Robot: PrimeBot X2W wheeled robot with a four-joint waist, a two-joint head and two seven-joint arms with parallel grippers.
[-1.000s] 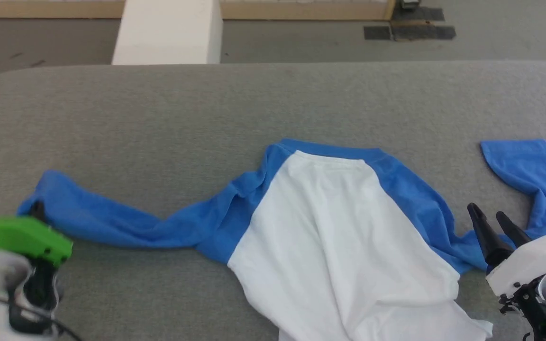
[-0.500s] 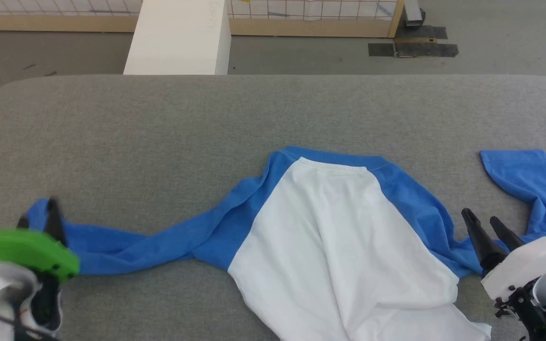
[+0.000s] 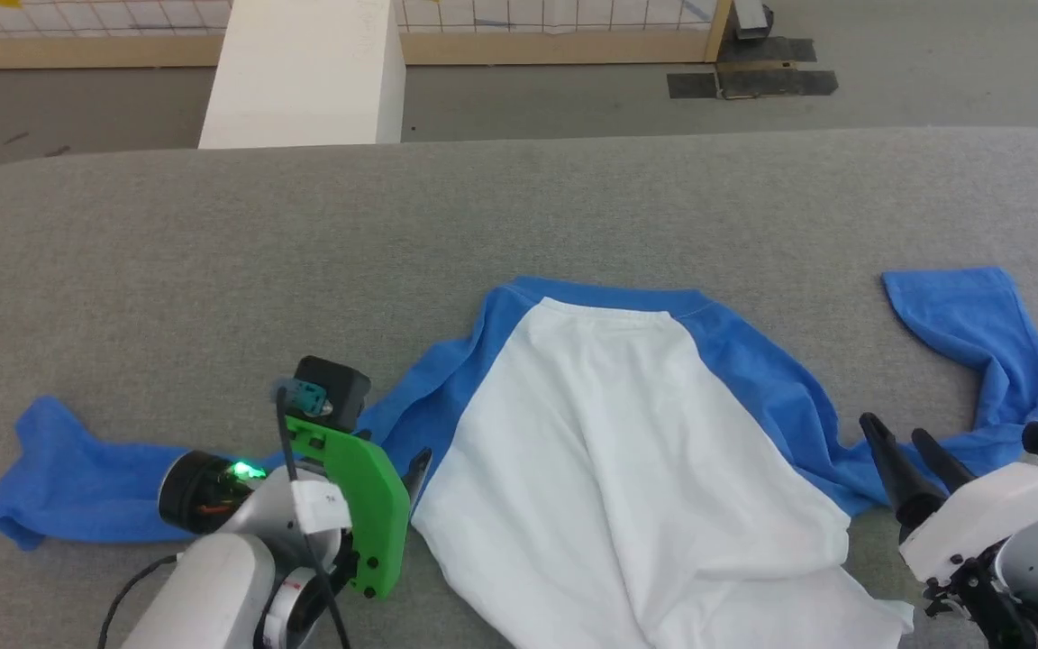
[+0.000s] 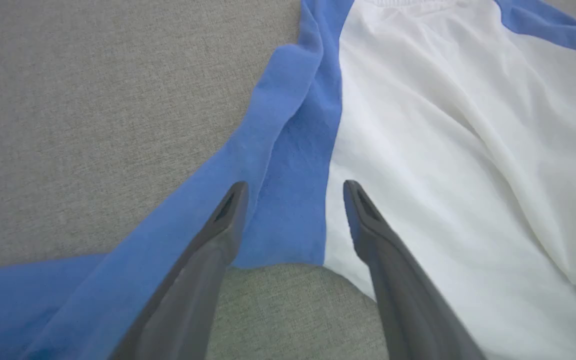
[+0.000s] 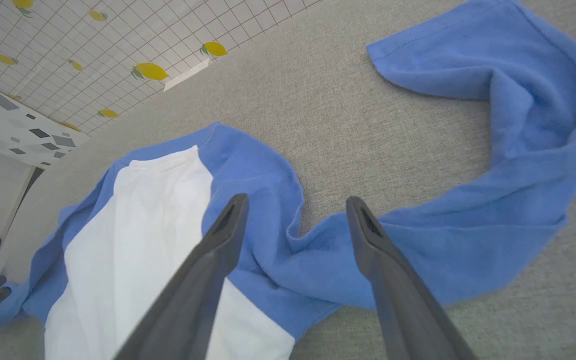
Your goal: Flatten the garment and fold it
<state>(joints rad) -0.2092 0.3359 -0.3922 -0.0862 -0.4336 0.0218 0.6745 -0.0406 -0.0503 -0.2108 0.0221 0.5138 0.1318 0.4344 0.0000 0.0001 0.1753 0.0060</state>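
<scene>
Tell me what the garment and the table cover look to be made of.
The garment: soft matte knit, probably cotton jersey; it wrinkles and drapes limply. The table cover: matte grey woven fabric, probably upholstery cloth; a fine speckled weave shows.

Fingers (image 4: 218,235) (apart) above garment (image 4: 443,125) — sleeve seam between
</scene>
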